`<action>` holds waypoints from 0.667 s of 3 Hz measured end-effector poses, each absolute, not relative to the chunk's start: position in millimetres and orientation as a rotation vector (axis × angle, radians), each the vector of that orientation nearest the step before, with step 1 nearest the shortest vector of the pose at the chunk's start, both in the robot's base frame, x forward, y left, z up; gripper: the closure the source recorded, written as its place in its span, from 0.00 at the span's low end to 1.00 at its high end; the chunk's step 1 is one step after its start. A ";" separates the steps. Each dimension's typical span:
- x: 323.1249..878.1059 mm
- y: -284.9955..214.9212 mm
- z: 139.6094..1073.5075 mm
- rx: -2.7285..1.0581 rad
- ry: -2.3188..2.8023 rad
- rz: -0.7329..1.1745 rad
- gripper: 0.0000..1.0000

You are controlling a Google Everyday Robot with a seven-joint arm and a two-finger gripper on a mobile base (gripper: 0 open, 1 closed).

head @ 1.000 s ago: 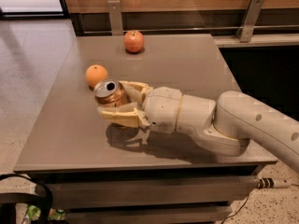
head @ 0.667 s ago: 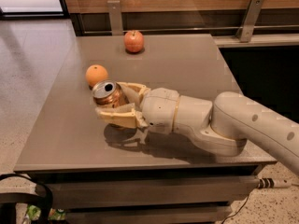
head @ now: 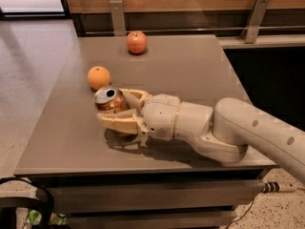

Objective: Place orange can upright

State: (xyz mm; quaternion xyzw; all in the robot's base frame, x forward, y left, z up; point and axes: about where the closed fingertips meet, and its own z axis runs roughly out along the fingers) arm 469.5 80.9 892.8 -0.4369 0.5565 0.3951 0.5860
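The pincer (head: 114, 108) is clamped on the orange can (head: 107, 99), held tilted with its silver top showing, just beside the orange fruit (head: 98, 77) on the counter (head: 190, 66). Released tilted, it may topple and roll into the fruit.

Cream arm (head: 248, 128), tan claw (head: 112, 106) over table (head: 190, 66)

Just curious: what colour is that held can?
Coppery orange, silver top; the gripper clasps the can near the orange fruit. Camera view.

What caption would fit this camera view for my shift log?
Gripper shut on the orange can over the table, orange fruit just behind it, red apple at the far edge.
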 end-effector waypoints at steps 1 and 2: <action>471.1 78.7 882.9 -1.002 1.328 0.921 1.00; 472.7 72.0 873.5 -0.980 1.355 0.913 1.00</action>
